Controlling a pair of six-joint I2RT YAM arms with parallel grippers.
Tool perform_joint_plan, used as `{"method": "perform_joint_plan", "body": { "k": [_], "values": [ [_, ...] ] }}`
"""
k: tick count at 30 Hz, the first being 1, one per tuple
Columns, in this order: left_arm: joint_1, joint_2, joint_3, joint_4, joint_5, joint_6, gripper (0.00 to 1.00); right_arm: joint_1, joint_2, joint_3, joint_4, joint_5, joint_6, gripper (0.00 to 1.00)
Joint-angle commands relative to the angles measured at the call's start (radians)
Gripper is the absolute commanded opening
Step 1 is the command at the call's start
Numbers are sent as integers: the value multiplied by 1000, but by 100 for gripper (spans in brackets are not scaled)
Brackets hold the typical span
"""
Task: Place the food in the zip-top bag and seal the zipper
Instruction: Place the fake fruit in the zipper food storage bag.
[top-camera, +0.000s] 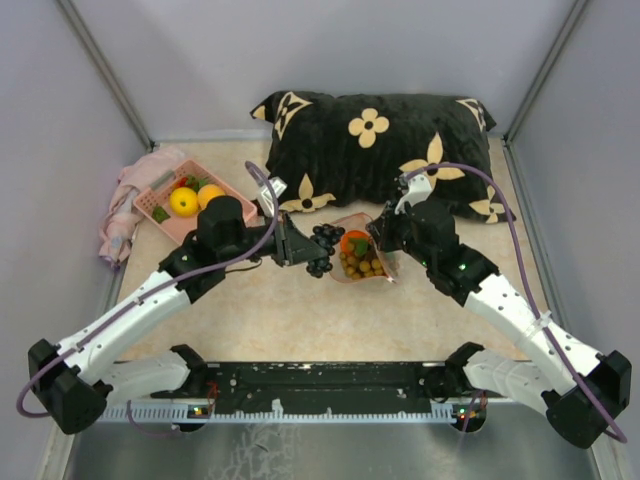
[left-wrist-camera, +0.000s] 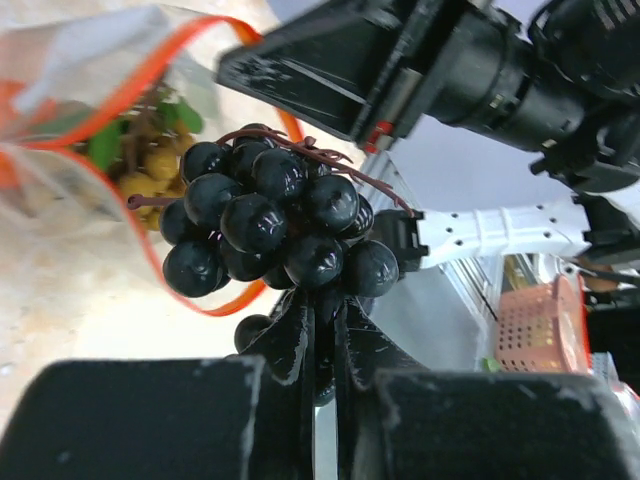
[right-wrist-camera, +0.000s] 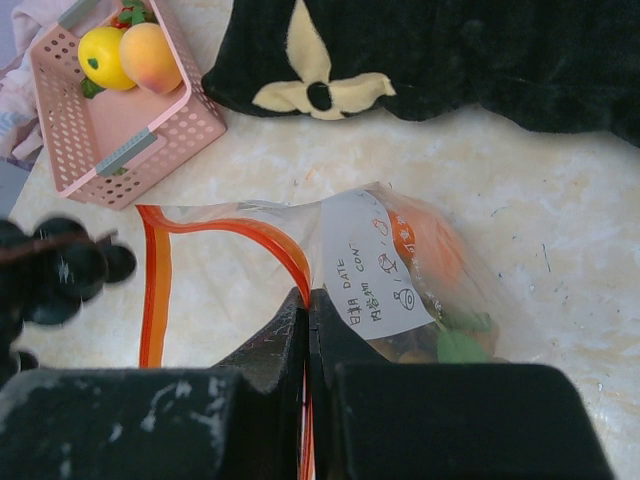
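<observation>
Right gripper (right-wrist-camera: 307, 302) pinches bag (right-wrist-camera: 372, 262) labelled "DATE".

Overhead I get soft, even, fairly bright light, with only faint shadows on the worktop (top-camera: 260, 310) and a dull sheen on the metal strip (top-camera: 330, 445) nearest me. In my left wrist view the grapes (left-wrist-camera: 265, 225) are sharp, dotted with white highlights; the bag (left-wrist-camera: 80, 130) behind blurs pale. In my right wrist view the grapes are smeared, the bag's label (right-wrist-camera: 365, 280) crisp.
</observation>
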Motion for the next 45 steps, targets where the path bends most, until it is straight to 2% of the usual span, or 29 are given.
{"method": "perform_joint_plan", "body": {
  "k": [1, 10, 17, 21, 29, 37, 45],
  "values": [
    [-81, 34, 4, 90, 19, -95, 0, 2, 4, 24, 86, -11, 15, 0],
    [-124, 169, 20, 126, 7, -161, 0, 9, 5, 21, 93, -30, 23, 0],
    [-119, 194, 44, 89, -149, -158, 0, 15, -4, 10, 94, -44, 28, 0],
    [-101, 230, 101, -8, -224, -142, 0, 22, -7, 10, 95, -47, 31, 0],
    [-85, 315, 235, -195, -372, -264, 0, 50, 1, 12, 102, -38, 35, 0],
    [-81, 304, 226, -89, -330, -403, 0, 83, 7, 7, 108, -23, 38, 0],
    [-82, 326, 188, -90, -353, -410, 0, 92, 2, 6, 116, -17, 41, 0]
  ]
}}
